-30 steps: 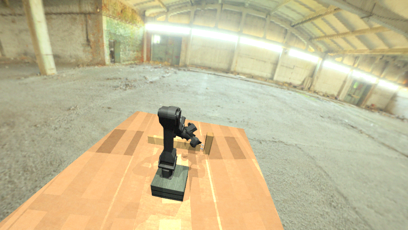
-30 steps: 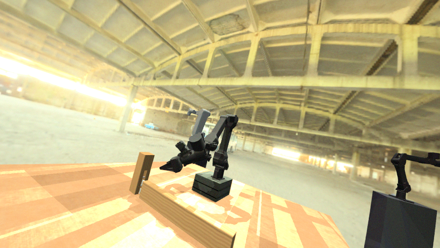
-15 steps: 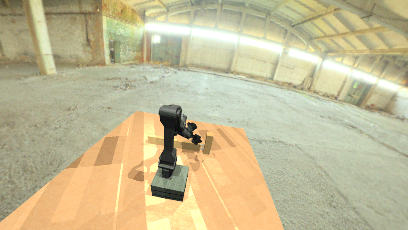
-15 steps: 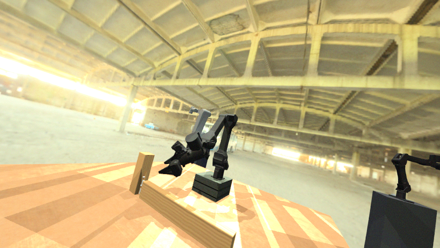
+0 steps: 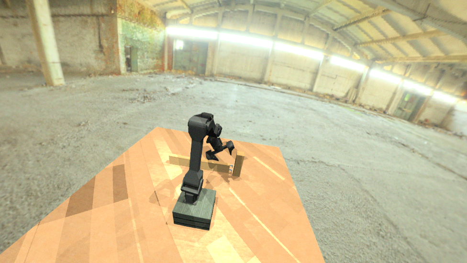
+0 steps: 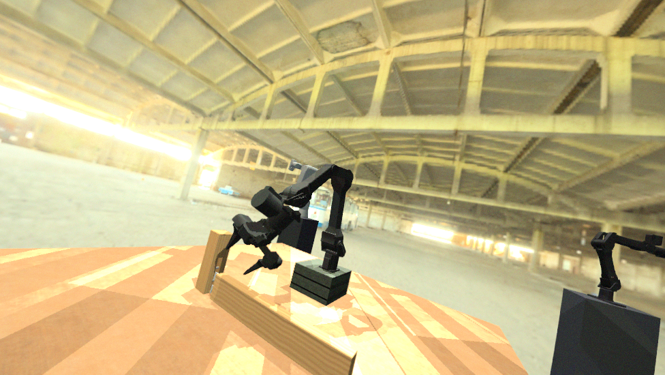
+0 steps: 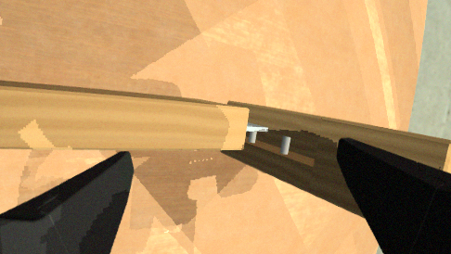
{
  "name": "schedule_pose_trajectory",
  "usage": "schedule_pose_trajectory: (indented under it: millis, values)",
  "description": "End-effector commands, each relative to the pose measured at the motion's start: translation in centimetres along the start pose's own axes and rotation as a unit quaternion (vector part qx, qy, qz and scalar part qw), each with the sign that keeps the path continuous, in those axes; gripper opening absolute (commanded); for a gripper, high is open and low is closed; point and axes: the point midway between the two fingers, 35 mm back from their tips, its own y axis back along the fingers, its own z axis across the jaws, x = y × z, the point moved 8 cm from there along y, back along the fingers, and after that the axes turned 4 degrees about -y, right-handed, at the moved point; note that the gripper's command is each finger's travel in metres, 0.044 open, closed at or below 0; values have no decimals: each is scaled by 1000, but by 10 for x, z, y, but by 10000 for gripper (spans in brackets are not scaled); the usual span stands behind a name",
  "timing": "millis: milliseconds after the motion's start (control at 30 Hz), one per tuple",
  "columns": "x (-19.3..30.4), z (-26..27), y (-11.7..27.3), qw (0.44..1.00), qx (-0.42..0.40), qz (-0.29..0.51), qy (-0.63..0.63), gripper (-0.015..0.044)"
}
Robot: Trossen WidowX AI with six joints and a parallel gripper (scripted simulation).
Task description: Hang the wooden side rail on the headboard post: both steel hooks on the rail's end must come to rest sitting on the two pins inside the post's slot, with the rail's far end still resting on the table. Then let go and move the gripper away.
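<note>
The wooden side rail [image 5: 179, 159] [image 6: 279, 321] [image 7: 116, 120] lies along the table, its hooked end close to the post. The headboard post [image 5: 238, 165] [image 6: 211, 260] [image 7: 325, 181] stands upright. Steel hooks [image 5: 230, 169] [image 7: 258, 128] stick out from the rail's end toward the slot [image 7: 302, 158]. Two pins [image 7: 286, 145] [image 7: 252, 137] show in the wrist view; the hook seen there is beside the lower pin, and contact cannot be told. My gripper [image 5: 224, 156] [image 6: 236, 262] [image 7: 236, 155] is open and empty above the rail's hooked end, one finger near the post, the other on the rail's side.
My arm's base stands on a dark green block [image 5: 194, 212] [image 6: 321, 283] on the robot side of the rail. The wooden table [image 5: 274, 202] [image 6: 116, 321] has its edge beyond the post. Another black arm [image 6: 604, 260] stands on a dark pedestal [image 6: 604, 335] off the table.
</note>
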Motion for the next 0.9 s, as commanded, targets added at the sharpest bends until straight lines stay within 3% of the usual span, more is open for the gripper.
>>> schedule_pose_trajectory:
  millis: [0, 333, 767, 867]
  values:
    - [-19, -16, 1, 956, -114, 9, 271, 440]
    - [-35, -39, 12, 769, -266, -83, 576, 440]
    - [-35, -40, 12, 764, -268, -86, 580, 440]
    - [-33, -31, -3, 764, -268, -86, 580, 440]
